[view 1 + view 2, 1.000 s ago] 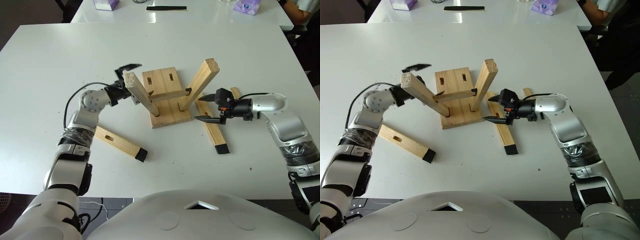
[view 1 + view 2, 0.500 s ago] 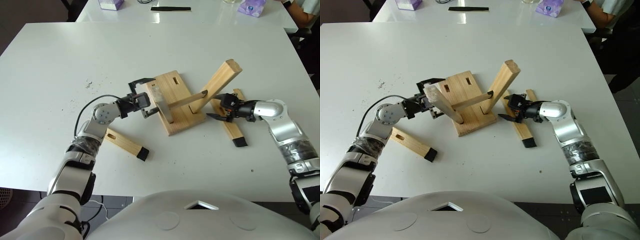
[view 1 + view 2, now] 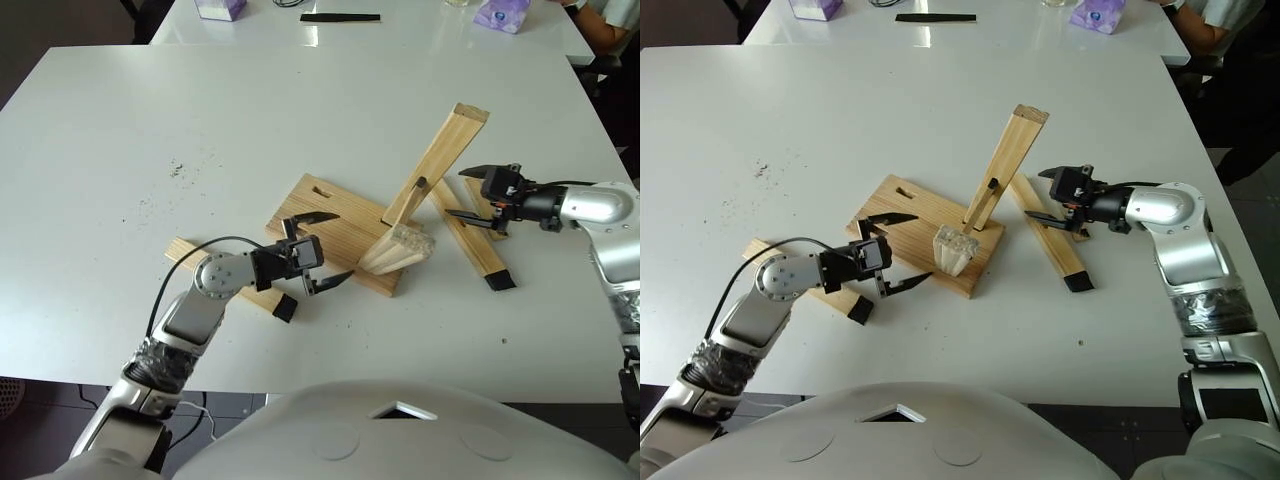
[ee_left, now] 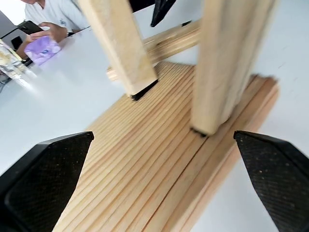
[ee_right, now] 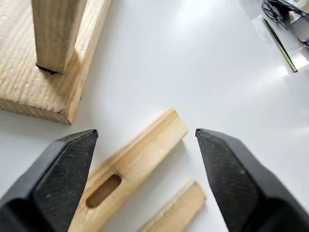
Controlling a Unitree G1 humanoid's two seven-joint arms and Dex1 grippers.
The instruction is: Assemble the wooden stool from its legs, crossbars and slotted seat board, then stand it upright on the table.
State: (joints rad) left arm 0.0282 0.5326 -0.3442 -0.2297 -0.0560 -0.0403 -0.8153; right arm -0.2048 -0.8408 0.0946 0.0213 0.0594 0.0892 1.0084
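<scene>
Has the seat board [image 3: 330,215] flat near the middle of the desk [image 3: 150,120], two legs [image 3: 440,160] tilted on it. Holds left gripper [image 3: 340,245] wide open, empty, beside the board's end nearer the front edge. Holds right gripper [image 3: 457,192] open, empty, above a loose leg [image 3: 472,242] toward the right edge.

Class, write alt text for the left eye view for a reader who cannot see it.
A wooden seat board lies on a white table with a tall leg and a nearer leg rising from it, tilted. The left gripper is open at the board's near side, and the right gripper is open over a loose leg on the table at right.
</scene>
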